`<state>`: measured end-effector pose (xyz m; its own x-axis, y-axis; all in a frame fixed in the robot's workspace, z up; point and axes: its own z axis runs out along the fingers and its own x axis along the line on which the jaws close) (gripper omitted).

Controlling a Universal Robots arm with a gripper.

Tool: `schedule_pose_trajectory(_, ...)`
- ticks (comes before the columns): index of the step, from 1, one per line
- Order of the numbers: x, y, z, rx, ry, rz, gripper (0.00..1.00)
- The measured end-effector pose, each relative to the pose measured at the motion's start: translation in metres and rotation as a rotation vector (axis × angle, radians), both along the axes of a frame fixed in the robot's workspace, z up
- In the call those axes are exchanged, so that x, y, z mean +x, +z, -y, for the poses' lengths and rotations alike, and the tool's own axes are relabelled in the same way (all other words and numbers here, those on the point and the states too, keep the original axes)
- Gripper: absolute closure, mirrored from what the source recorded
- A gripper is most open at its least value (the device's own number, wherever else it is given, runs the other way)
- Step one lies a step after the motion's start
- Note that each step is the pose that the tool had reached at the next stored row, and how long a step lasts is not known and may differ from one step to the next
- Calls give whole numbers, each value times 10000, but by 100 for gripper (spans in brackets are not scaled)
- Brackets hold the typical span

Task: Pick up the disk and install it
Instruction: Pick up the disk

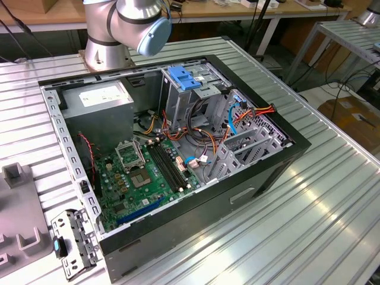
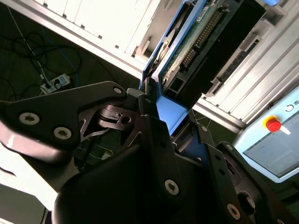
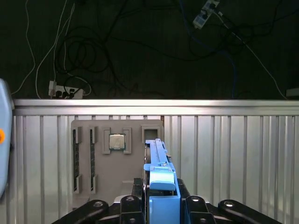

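While black end effector (image 3: 161, 196) grips it edge-on, flat disk (image 2: 198, 39) shows blue plastic frame, green PCB side.

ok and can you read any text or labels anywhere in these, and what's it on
No text here can be read.
White sticker on the grey box: print too small.
Screen in the second wrist view: blurred.
Chip in the grey tray: markings too small.
The disk, clamped in the gripper: no legible print.
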<state>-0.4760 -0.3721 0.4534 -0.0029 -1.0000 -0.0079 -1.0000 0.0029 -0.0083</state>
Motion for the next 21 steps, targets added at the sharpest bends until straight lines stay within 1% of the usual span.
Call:
schedule_pose_trajectory(8, 0, 51, 0, 0, 0, 8, 63)
schedule_pose_trajectory(15, 0, 143, 0, 0, 0, 9, 63)
schedule_pose_trajectory(19, 0, 173, 0, 0, 0, 8, 63)
schedule_pose_trajectory(21, 0, 210, 0, 0, 0, 8, 63)
